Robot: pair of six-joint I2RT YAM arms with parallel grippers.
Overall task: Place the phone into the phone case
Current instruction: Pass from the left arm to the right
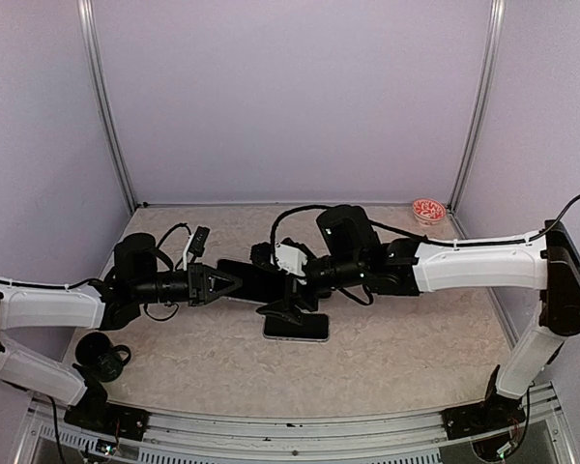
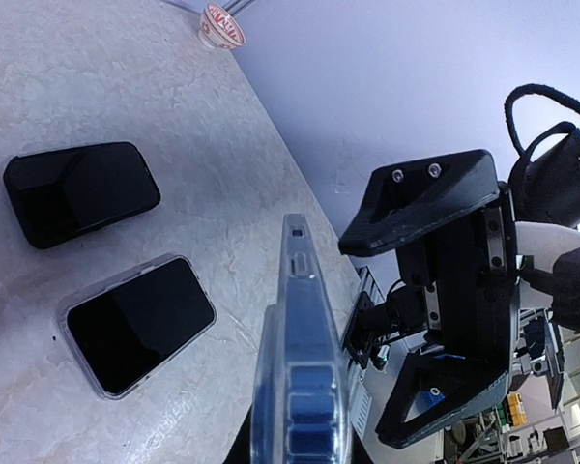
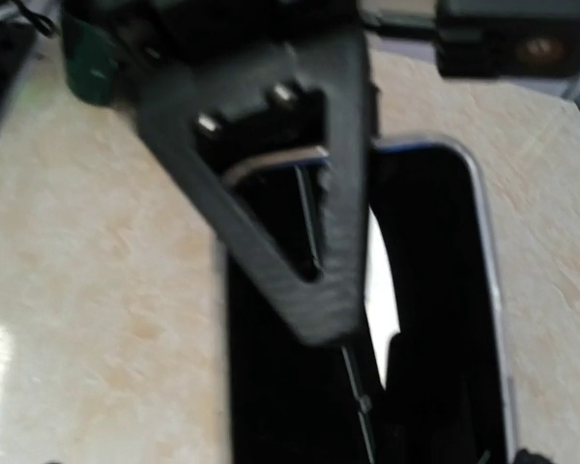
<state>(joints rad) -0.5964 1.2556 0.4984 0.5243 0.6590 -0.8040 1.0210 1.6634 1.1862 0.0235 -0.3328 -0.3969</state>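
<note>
The left gripper [image 1: 230,283] is clamped on a transparent plastic phone case [image 2: 300,348], which stands edge-on between its jaws. The right gripper [image 1: 288,311] has its jaws apart. The flat black-screened phone with a pale rim [image 1: 295,328] lies just below them.

The left arm [image 1: 48,307] and right arm [image 1: 474,266] both stretch inward, forearms near level, wrists facing each other; the left gripper [image 1: 234,283] is clamped on a clear case [image 2: 300,387] held edge-on; the right gripper [image 2: 362,343], just ahead of it, has its jaws spread wide.
</note>
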